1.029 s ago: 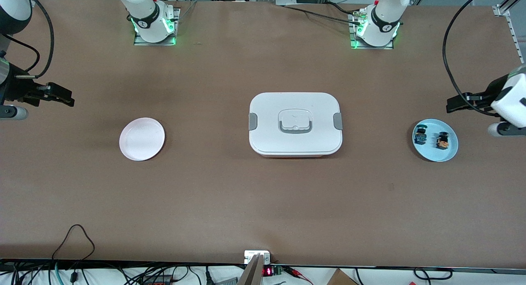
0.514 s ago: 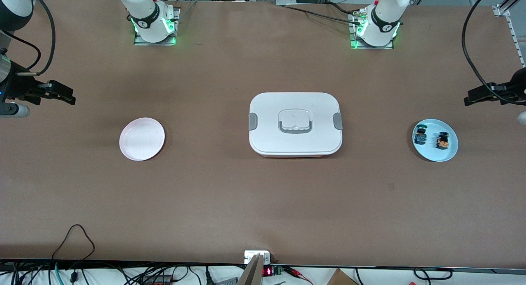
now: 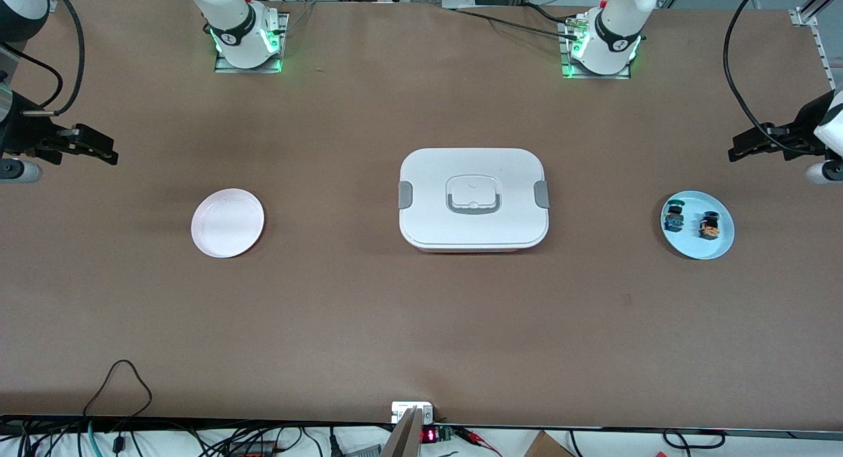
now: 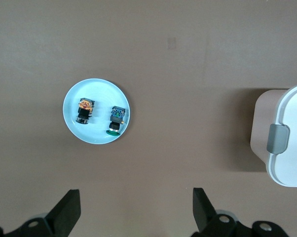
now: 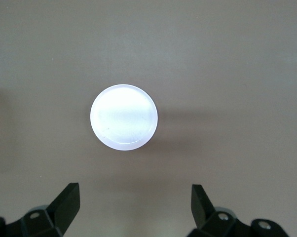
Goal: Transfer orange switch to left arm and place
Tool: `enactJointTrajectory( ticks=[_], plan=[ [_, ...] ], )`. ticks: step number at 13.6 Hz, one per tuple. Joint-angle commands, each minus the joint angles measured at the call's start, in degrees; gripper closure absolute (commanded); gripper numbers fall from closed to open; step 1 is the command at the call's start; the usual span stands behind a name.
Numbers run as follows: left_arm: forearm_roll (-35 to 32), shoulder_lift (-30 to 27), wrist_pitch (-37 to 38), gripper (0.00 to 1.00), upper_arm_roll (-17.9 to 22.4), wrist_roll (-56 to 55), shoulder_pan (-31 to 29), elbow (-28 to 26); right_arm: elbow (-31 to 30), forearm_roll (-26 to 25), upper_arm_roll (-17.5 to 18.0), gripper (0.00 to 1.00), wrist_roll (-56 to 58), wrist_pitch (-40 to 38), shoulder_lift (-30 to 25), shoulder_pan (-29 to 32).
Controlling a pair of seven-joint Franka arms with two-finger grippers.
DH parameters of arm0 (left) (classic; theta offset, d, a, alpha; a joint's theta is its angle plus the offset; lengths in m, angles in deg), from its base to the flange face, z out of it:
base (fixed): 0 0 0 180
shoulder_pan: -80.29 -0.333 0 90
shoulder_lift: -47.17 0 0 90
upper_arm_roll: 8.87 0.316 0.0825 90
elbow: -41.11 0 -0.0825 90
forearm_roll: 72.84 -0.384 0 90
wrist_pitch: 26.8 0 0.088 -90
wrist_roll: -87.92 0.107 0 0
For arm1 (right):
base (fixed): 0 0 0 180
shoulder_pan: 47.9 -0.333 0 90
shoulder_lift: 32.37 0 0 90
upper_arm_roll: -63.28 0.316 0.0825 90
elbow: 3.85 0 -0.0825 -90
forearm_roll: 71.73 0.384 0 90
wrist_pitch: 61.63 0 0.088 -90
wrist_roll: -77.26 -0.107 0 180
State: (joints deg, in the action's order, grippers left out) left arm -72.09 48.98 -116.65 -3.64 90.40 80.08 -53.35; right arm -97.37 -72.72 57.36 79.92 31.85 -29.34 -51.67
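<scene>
The orange switch (image 3: 709,226) lies on a light blue plate (image 3: 718,247) at the left arm's end of the table, beside a similar switch with blue-green parts (image 3: 673,218). In the left wrist view the orange switch (image 4: 85,110) and the blue-green one (image 4: 116,119) lie on that plate (image 4: 96,140). My left gripper (image 3: 741,149) is open and empty, up in the air over bare table next to the plate; its own view shows it too (image 4: 136,205). My right gripper (image 3: 105,152) is open and empty over the right arm's end of the table (image 5: 135,202). The white box (image 3: 473,198) stands mid-table.
An empty pink-white plate (image 3: 227,222) lies toward the right arm's end; it shows in the right wrist view (image 5: 124,117). The box's corner with a grey clip (image 4: 278,138) shows in the left wrist view. Cables lie along the table's near edge.
My left gripper swung out toward the table's end, then came back a little and sits higher in the front view than a second ago. My right gripper drifted slightly upward in that view.
</scene>
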Motion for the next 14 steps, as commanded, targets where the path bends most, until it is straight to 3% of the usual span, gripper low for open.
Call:
enactJointTrajectory(
  ticks=[1,14],
  plan=[
    [0.1,-1.6,-1.0,0.00,0.8,0.3,0.6,-1.8,-0.1,0.3,0.6,0.00,-0.5,-0.1,-0.7,0.5],
    [0.8,-1.6,-0.8,0.00,0.9,0.8,-0.5,-1.3,0.4,0.7,0.4,0.00,-0.4,-0.9,-1.0,1.0]
  ],
)
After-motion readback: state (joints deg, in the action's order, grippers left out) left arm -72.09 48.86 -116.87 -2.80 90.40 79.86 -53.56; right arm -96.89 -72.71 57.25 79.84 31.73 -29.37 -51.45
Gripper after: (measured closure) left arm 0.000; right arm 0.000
